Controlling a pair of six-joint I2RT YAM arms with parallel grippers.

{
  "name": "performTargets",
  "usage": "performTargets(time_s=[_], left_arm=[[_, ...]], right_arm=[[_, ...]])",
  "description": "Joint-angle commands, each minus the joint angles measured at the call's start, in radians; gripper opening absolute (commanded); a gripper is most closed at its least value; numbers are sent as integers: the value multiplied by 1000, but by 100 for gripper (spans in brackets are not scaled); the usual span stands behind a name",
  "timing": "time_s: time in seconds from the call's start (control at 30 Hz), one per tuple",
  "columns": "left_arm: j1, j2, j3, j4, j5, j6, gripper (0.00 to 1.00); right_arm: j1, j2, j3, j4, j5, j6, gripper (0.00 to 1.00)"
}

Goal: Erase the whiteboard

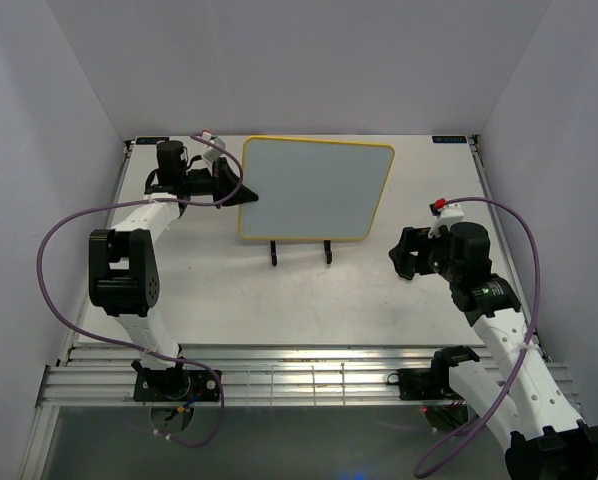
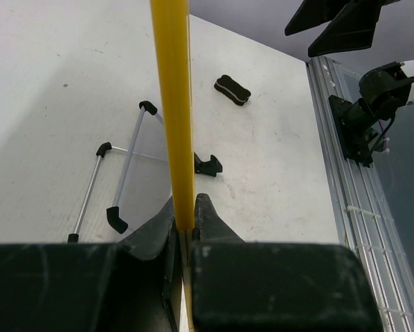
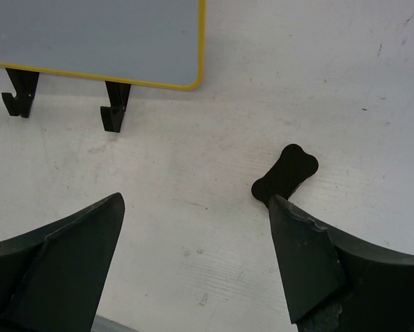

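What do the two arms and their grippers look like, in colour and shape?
The left arm and right arm have white links with black joints. A purple cable runs along each. The left gripper and right gripper have black, wedge-shaped fingers.

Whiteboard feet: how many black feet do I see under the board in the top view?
2. Both sit under the lower edge of the whiteboard: one foot left of its middle, the other foot right of it. Supports behind the board would be hidden here.

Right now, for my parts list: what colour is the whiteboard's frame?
Yellow, a thin band round the whiteboard; clearest in the top external view.
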Motion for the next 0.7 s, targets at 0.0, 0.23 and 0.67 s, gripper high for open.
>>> performTargets(time_s=[0.0,0.23,0.67], left_arm=[[-1,-98,13,36,392,25,0],[4,-98,11,39,394,8,0],[-52,-243,-4,39,360,17,0]], right_arm=[[8,-1,1,31,-9,-20,90],[9,-4,-1,28,-9,-22,90],[9,5,-1,31,-9,-20,90]])
